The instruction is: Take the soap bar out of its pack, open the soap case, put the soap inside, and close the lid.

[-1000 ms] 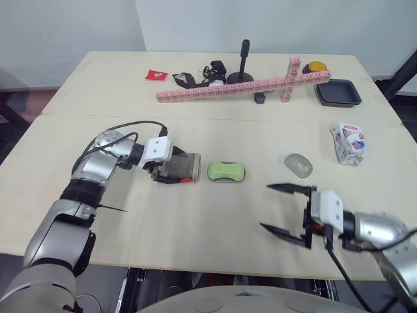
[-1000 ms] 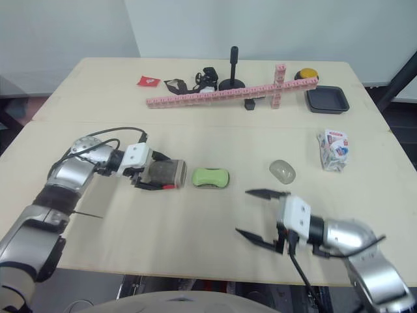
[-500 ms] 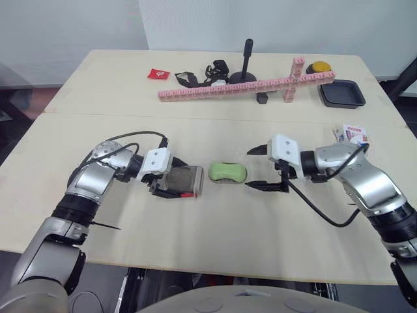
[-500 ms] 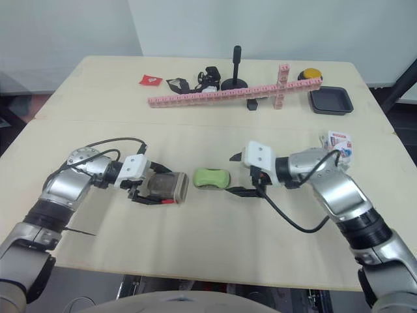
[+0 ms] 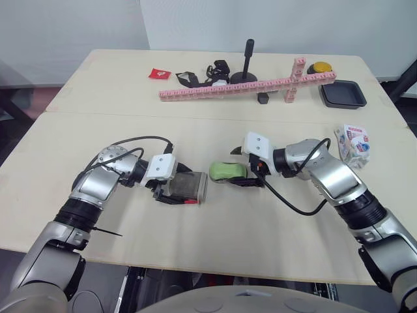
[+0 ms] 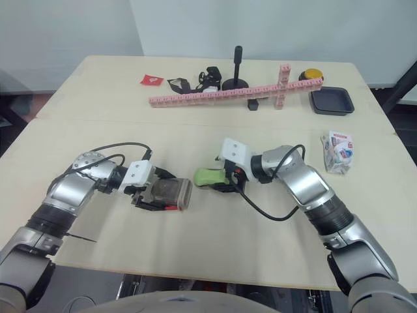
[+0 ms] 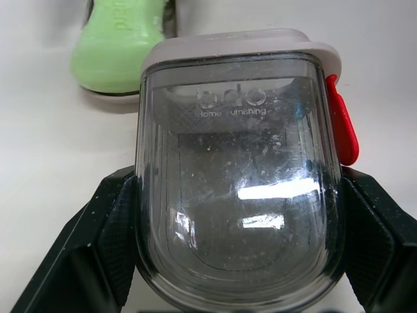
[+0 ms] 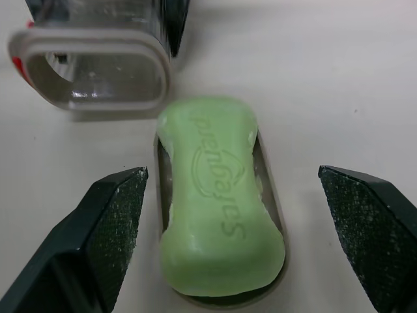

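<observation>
A transparent, dome-shaped plastic soap case (image 7: pixel 238 195) is held on its side low over the pale wooden counter (image 5: pixel 215 261), clamped between the textured black jaws of the left gripper (image 5: pixel 171 187). The case is smooth and scuffed, is edged with a thick grey oval rim, and carries a small red clasp (image 7: pixel 343 127) on one flank; its open mouth is turned toward the soap.

The soap bar (image 8: pixel 218 222), unwrapped, is seen just beside that mouth. It is pale green, matt and waisted like a rounded pillow, with a brand name pressed into its upper face, and it is seated in a shallow grey oval tray (image 8: pixel 266 171) that lies flat on the counter.

The jaws of the right gripper (image 8: pixel 231 173) are spread wide, one placed on either side of the bar and tray, neither seen to touch them.

The crumpled white printed pack (image 5: pixel 354 142) is left well apart, near the counter's right edge. A long pink bar of blocks (image 5: pixel 247 85) and a black square dish (image 5: pixel 343 94) are set at the far side.
</observation>
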Controlling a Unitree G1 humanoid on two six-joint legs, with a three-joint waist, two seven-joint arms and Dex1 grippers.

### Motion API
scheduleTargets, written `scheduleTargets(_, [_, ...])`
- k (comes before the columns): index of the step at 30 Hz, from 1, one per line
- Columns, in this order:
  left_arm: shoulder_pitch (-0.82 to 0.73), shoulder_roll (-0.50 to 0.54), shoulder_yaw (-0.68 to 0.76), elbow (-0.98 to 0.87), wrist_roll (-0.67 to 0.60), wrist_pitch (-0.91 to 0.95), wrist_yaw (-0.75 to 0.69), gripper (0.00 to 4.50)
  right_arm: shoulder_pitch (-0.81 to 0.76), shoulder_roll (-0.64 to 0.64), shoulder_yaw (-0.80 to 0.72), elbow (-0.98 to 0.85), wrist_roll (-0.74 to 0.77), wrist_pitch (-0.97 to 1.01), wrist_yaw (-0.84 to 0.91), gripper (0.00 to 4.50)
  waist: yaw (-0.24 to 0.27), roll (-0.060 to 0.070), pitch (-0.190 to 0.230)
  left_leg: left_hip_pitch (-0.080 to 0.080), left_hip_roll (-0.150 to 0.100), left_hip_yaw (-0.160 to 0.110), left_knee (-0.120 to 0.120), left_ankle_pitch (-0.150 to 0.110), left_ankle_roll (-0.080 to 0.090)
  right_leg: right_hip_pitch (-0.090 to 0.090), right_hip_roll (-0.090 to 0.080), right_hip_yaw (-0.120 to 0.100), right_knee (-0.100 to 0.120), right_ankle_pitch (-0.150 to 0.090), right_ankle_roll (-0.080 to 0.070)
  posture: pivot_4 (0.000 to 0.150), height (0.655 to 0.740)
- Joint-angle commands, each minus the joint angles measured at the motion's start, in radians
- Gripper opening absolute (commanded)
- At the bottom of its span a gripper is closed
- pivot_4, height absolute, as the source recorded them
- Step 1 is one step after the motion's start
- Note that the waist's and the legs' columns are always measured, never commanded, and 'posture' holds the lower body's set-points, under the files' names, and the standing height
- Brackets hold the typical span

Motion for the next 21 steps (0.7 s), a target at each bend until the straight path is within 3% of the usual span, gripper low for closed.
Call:
scheduleTargets(1, [-0.006, 0.008, 0.009, -0.023, -0.009, 0.003, 0.001, 3.48, -0.038, 0.005, -0.004, 0.002, 0.008, 0.024, 0.031, 4.50, -0.001, 0.000, 0.000, 0.000, 0.000, 0.000, 0.000, 0.000, 0.000, 0.000, 0.000, 0.000, 0.000, 0.000, 0.000, 0.150, 0.7330])
scheduleTargets(21, [-0.004, 0.013, 0.012, -0.029, -0.006, 0.010, 0.017, 3.48, -0.031, 0.030, 0.050, 0.110, -0.101, -0.078, 0.058, 4.50, -0.002, 0.000, 0.000, 0.000, 0.000, 0.000, 0.000, 0.000, 0.000, 0.000, 0.000, 0.000, 0.001, 0.000, 0.000, 0.150, 0.7330])
